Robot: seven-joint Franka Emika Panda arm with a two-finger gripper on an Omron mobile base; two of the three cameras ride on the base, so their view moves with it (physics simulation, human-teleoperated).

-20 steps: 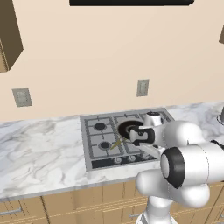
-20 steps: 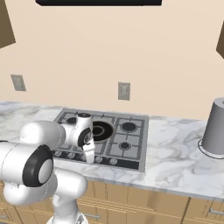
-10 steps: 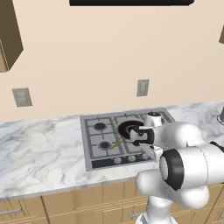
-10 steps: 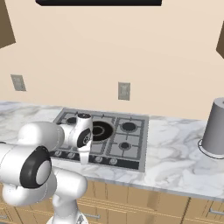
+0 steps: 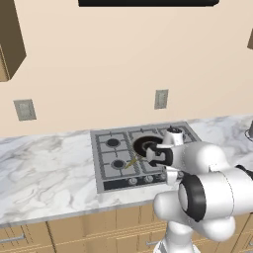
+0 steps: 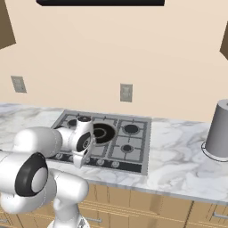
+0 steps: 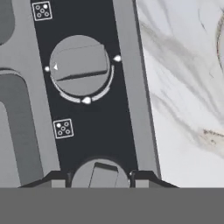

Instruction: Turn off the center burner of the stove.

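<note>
Tool poised low over the stove knob row, fingertips spread narrowly either side of a knob without gripping; center burner lies beyond. Best practice: centre on the ridge, close, rotate to off. The bracketed knob is cut off, its marking unreadable.

One flat grey steel stove carries one wide black center burner, four small black round burners and five small round knobs.

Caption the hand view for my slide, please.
End effector straddling a stove knob on the black control strip, another knob ahead.
</note>
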